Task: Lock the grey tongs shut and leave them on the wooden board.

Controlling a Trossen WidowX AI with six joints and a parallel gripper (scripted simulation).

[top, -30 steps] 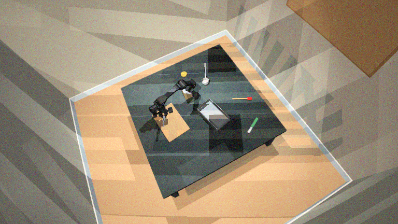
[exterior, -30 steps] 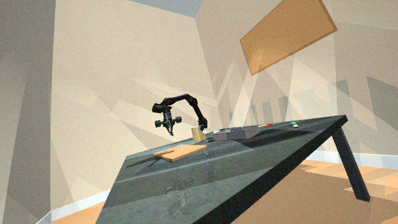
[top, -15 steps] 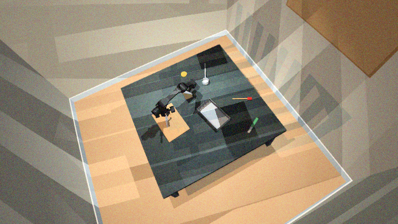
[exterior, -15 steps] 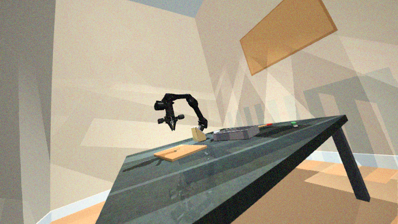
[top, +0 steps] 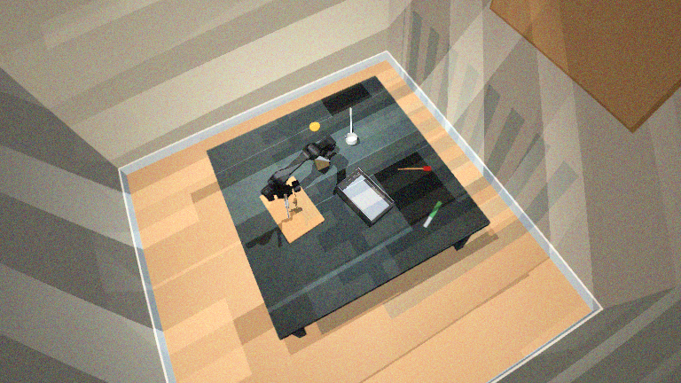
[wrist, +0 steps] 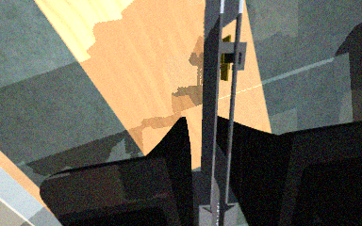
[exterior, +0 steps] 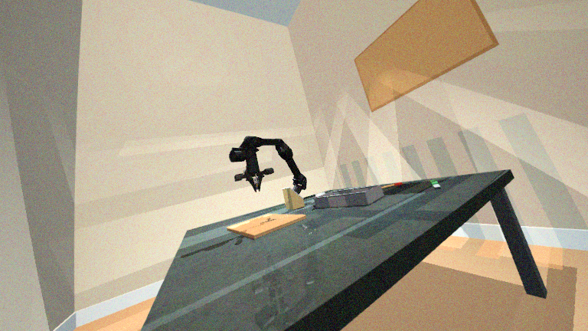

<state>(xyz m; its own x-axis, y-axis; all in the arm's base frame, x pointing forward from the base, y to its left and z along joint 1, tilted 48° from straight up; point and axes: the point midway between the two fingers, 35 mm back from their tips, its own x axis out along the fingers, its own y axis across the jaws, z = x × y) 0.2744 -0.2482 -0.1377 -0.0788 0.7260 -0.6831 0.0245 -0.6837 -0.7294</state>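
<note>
My gripper (top: 286,197) (exterior: 256,188) (wrist: 195,121) points down, shut on the grey tongs (top: 286,209) (wrist: 208,89), above the wooden board (top: 306,224) (exterior: 282,222) (wrist: 141,71). In the wrist view the long grey arms of the tongs run close together, nearly parallel, from between the black fingers up to the top edge. A small grey bracket with a yellow piece sits on them. The frames do not show whether the lock is engaged. The roasting tin (top: 373,220) (exterior: 347,200) stands right of the board with no tongs on it.
A pale wedge-shaped block (top: 322,163) (exterior: 293,199) stands near the arm's base. A yellow disc (top: 314,126) and a white long-handled pan (top: 351,138) lie behind. A red-headed utensil (top: 426,168) and a green-and-white object (top: 433,213) lie beyond the tin.
</note>
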